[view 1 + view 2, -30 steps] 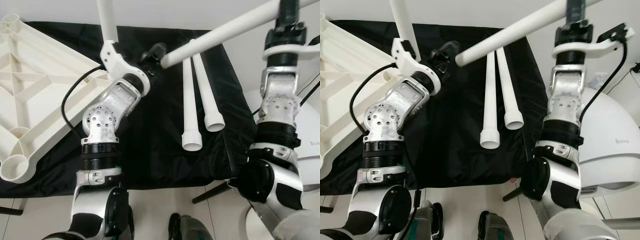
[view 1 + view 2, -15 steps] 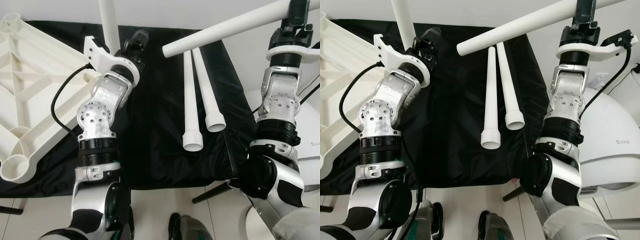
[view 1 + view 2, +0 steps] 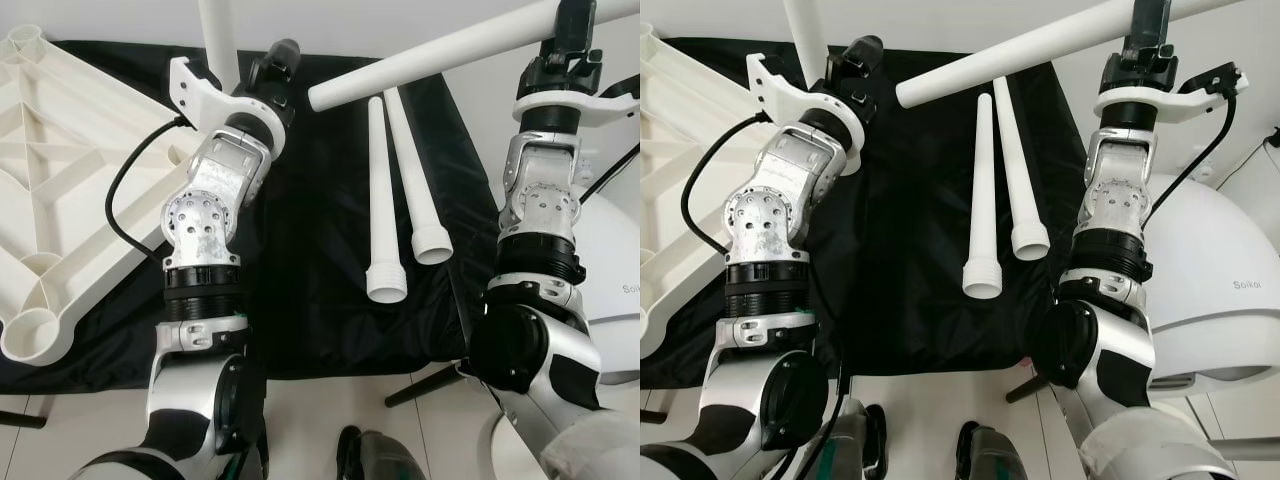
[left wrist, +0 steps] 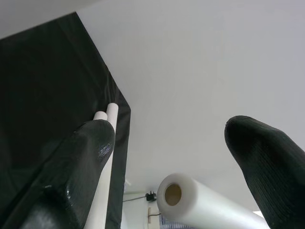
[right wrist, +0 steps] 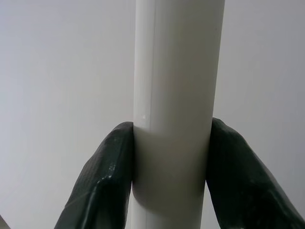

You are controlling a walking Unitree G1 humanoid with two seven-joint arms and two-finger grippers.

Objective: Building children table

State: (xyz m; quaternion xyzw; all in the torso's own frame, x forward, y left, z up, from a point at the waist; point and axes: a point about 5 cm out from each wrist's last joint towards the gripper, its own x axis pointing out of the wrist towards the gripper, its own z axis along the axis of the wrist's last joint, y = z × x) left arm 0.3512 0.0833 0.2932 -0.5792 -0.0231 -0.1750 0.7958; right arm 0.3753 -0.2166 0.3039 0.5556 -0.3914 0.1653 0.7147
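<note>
Our right gripper [image 5: 172, 176] is closed on a long white plastic table leg [image 5: 176, 95]; in the right wrist view both black fingers [image 5: 102, 181] press against opposite sides of the tube. In the head views we see this held leg [image 3: 450, 50] running across the upper right of the frame, its open cut end pointing toward the upper centre, raised above the cloth.

Our left gripper [image 4: 171, 157] is spread wide and holds nothing. In the left wrist view its two fingers [image 4: 81, 157] stand well apart, with the hollow end of the held leg [image 4: 176, 195] visible between them but touching neither. In the left eye view the left gripper [image 3: 272, 65] sits at the upper centre-left, near the free end of the held leg.

Nearest to us, at the lower centre, lies the black fabric sheet [image 3: 310, 300] that covers the work surface. On it, right of centre, rest two more tapered white plastic legs [image 3: 385, 200], side by side and almost touching at their narrow far ends, with their wide collared ends toward us.

At the left of the frame, the white ribbed plastic tabletop [image 3: 50, 180] lies underside up, partly on the sheet, its round corner sockets [image 3: 30, 335] showing.

Behind our left wrist, a fourth white tube [image 3: 218, 40] rises out of the top edge. At the right edge stands a white rounded appliance [image 3: 1220, 290].
</note>
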